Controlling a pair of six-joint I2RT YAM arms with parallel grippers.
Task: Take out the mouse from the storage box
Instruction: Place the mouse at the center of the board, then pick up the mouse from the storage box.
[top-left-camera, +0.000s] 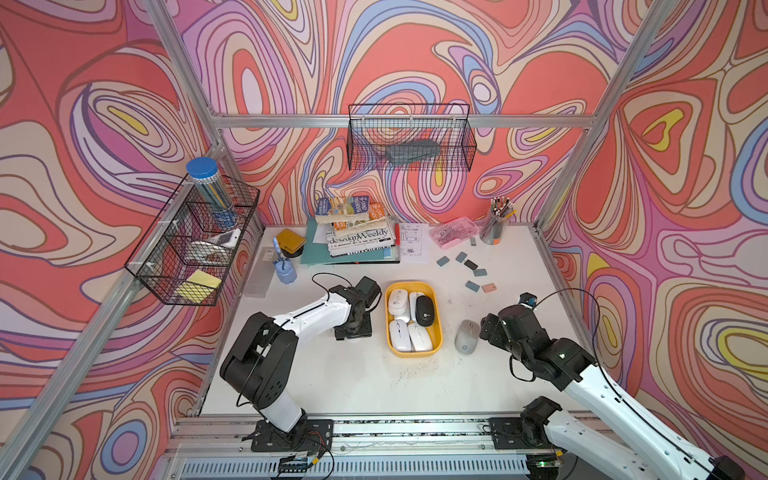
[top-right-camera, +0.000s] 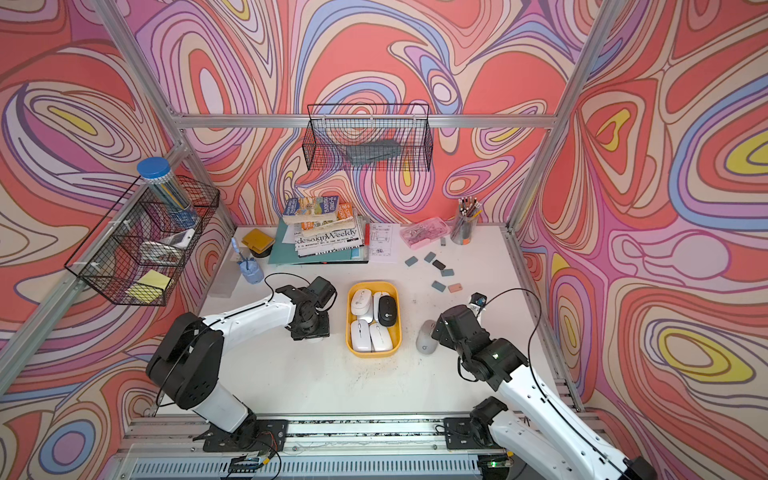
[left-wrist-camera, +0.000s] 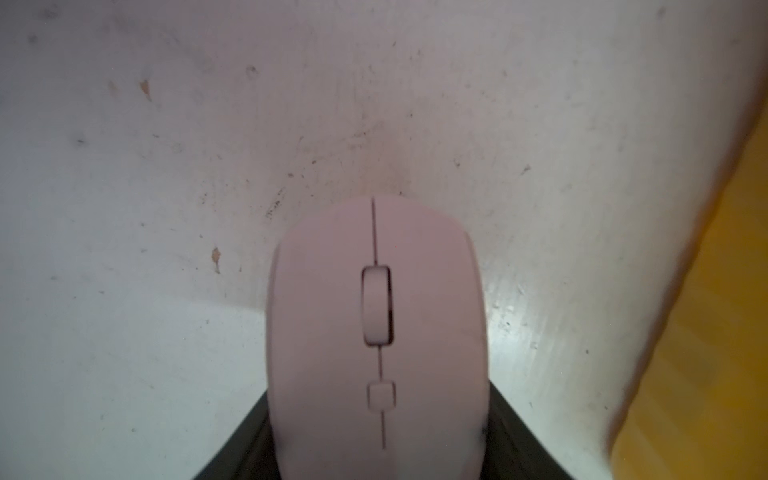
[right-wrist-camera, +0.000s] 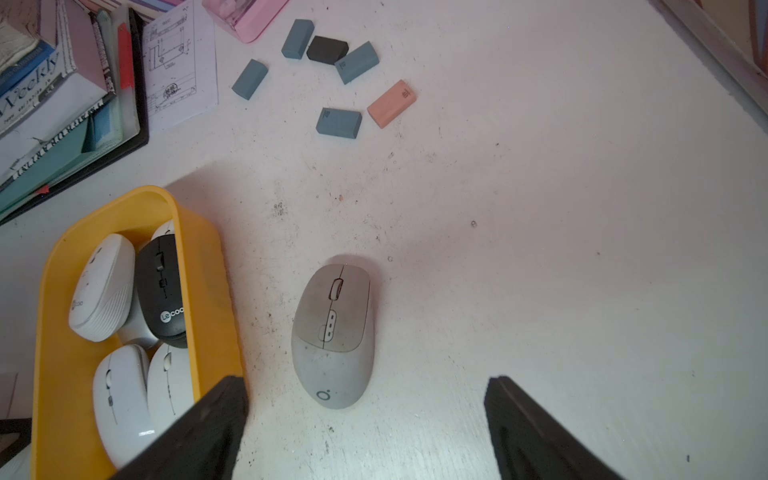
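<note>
Where swirled walls (top-left-camera: 415, 62) rise, scuffed table (top-left-camera: 353, 382), storage box (top-left-camera: 413, 354)

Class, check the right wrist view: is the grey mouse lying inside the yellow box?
No, the grey mouse lies on the white table beside the yellow box, outside its wall.

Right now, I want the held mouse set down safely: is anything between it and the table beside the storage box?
Nothing visible. The mouse in the left gripper faces bare, scuffed table; the storage box lies off to one side.
</note>
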